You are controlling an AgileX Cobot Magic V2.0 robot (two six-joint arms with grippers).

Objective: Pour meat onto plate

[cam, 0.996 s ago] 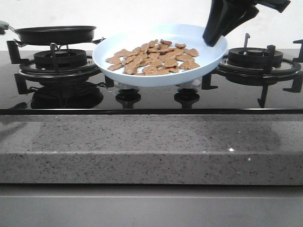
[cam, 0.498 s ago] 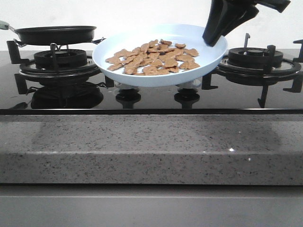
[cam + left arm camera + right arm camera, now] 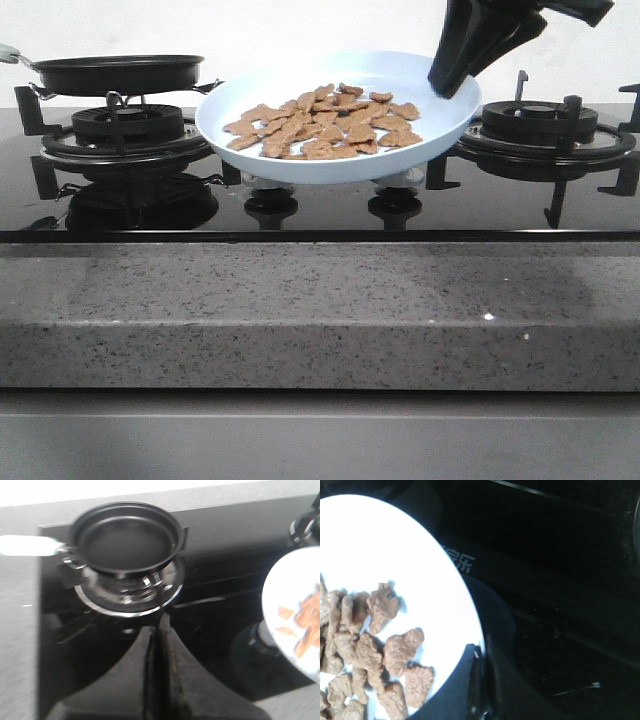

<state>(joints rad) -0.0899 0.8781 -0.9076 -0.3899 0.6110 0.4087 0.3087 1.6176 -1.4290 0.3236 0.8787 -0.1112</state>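
The pale blue plate hangs tilted over the middle of the stove, with light-brown meat spread across it. My right gripper is shut on the plate's right rim. In the right wrist view one finger lies over the plate rim and the meat sits beside my right gripper. My left gripper is shut on nothing, above the black glass in front of the frying pan. The left wrist view catches the plate edge with some meat.
The black frying pan sits empty on the left burner, handle pointing left. The right burner has bare grates. Two knobs lie under the plate. A grey stone counter edge runs along the front.
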